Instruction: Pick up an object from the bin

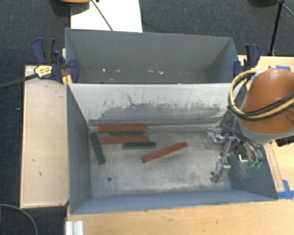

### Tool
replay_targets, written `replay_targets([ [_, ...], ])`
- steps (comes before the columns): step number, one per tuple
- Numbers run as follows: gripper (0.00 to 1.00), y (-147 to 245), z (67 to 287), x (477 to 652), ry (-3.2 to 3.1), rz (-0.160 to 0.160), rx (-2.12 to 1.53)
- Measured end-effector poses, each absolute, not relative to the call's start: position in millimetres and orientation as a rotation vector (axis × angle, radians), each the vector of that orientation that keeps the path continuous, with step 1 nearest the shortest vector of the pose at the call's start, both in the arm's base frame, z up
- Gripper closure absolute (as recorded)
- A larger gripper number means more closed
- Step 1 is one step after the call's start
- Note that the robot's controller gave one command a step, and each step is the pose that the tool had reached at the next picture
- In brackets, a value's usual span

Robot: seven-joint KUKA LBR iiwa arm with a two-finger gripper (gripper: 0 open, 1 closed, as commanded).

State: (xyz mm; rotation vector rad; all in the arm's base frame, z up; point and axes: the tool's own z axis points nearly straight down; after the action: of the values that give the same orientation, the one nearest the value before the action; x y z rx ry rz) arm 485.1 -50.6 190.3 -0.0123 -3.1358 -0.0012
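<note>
Gripper point(220, 166) by the bin's point(152, 182) right wall, can't tell if spread; approach stage I'd say, needs crossing to the slanted red bar point(164, 152).

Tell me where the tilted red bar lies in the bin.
In the camera view, the tilted red bar lies near the middle of the bin floor, just right of the short dark green bar and left of the end effector.

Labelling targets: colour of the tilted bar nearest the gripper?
Red; the slim red rectangular bar shows best in the camera view.
</note>
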Motion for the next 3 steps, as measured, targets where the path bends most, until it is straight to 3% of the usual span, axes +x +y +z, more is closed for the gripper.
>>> replay_targets([
  [1, 0.00, -50, 194, 486.8, -3.143, 0.000, -0.009],
  [2, 0.00, -13, 146, 526.3, -3.152, 0.002, 0.029],
  [3, 0.00, -1, 97, 558.4, -3.138, -0.003, 0.241],
])
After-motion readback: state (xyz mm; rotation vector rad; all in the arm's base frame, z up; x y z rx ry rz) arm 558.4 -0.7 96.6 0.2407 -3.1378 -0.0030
